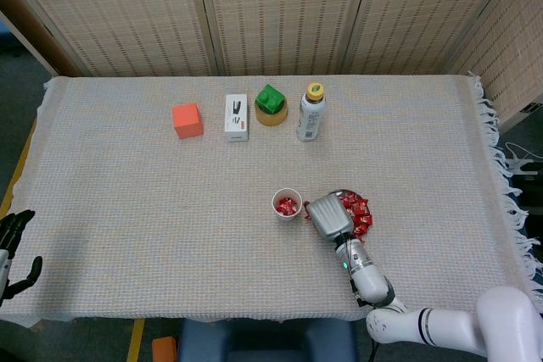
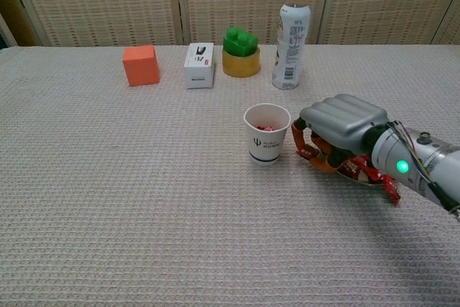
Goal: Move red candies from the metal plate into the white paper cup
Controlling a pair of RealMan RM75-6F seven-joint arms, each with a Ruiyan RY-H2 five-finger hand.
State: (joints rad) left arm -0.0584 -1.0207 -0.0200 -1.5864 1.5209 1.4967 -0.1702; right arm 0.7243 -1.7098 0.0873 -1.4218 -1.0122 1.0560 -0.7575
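Note:
A white paper cup stands mid-table with red candies inside. Just right of it lies the metal plate, heaped with red candies. My right hand hovers over the plate's left part, palm down and fingers curled under. A red candy is pinched at its fingertips, a little above the cloth, close to the cup's right side. Much of the plate is hidden under the hand. My left hand rests off the table's front left corner, fingers apart and holding nothing.
Along the back stand an orange cube, a white box, a green block on a yellow tape roll and a yellow-capped bottle. A woven cloth covers the table.

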